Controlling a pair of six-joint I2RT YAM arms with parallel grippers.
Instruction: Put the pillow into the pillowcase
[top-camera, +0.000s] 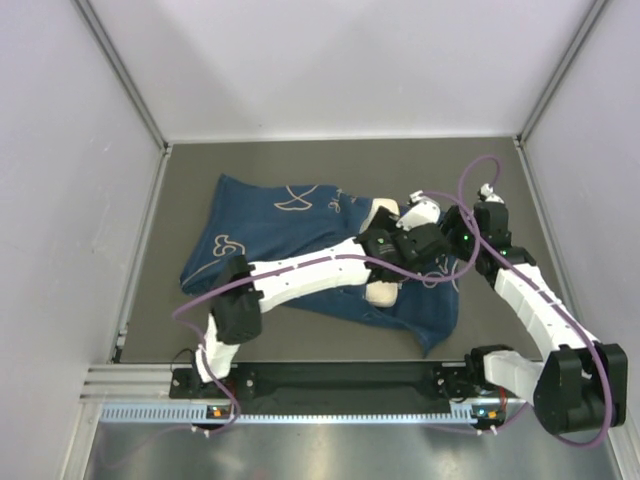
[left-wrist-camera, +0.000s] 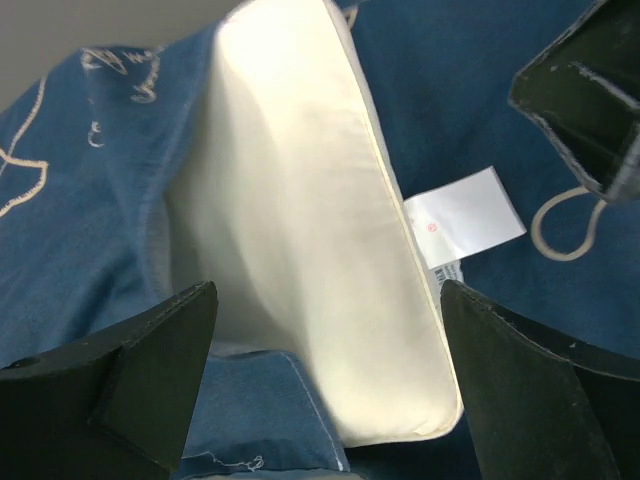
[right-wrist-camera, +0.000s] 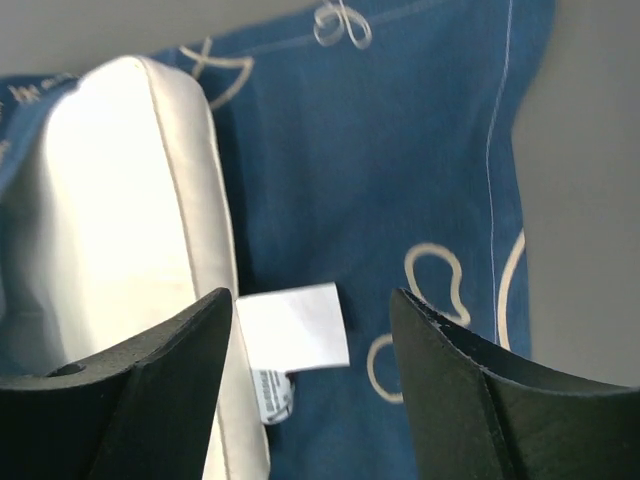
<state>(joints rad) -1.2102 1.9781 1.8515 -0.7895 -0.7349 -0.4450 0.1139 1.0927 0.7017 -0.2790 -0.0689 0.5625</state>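
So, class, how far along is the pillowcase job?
Done: the cream-white rectangular pillow looks partly inside the dark blue denim-like pillowcase. In hand: nothing; left tool and right tool hover open. Left: the end with the white tag sticks out.

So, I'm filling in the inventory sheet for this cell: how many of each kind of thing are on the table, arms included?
pillow: 1
pillowcase: 1
robot arms: 2, the left arm and the right arm
Total: 4
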